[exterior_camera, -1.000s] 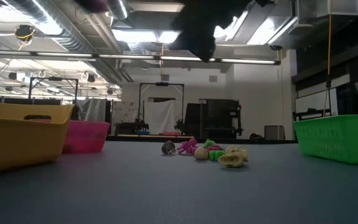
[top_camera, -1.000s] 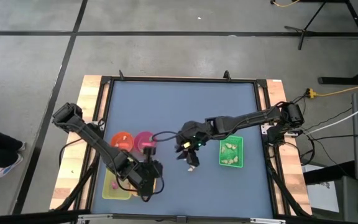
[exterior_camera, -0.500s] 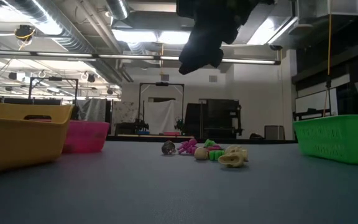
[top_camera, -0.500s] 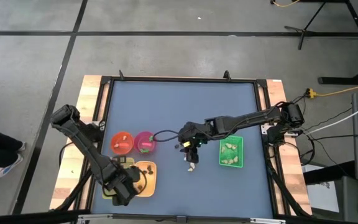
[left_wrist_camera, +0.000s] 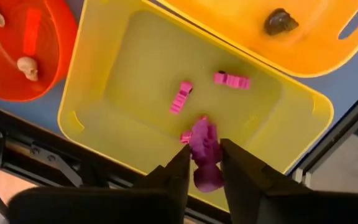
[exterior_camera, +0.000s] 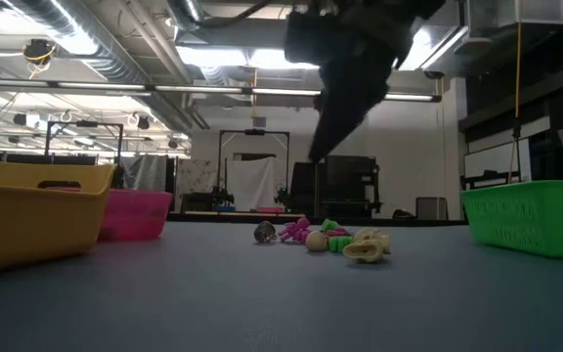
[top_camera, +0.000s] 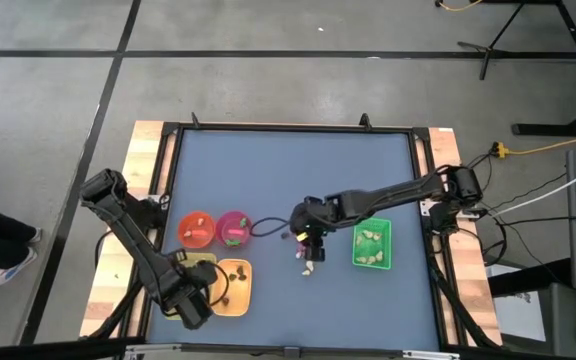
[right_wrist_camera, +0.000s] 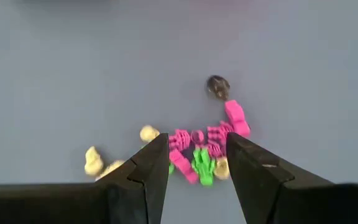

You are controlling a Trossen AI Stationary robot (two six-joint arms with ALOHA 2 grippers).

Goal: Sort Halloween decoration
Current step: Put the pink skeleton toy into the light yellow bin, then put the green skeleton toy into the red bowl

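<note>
Right gripper [right_wrist_camera: 197,163], fingers apart and empty, hangs directly above the cluster of tiny magenta, green and cream plastic trinkets [right_wrist_camera: 194,149] on the blue desk [top_camera: 268,170], the nearer arm.

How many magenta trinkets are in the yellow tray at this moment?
3. Three small magenta pieces lie on the floor of the yellow tray; a larger magenta trinket is between the left gripper's jaws above it. Others may be hidden.

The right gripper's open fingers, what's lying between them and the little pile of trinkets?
Nothing: in the right wrist view the right gripper hangs open above the mixed pile of magenta, green and cream trinkets, with nothing between.
</note>
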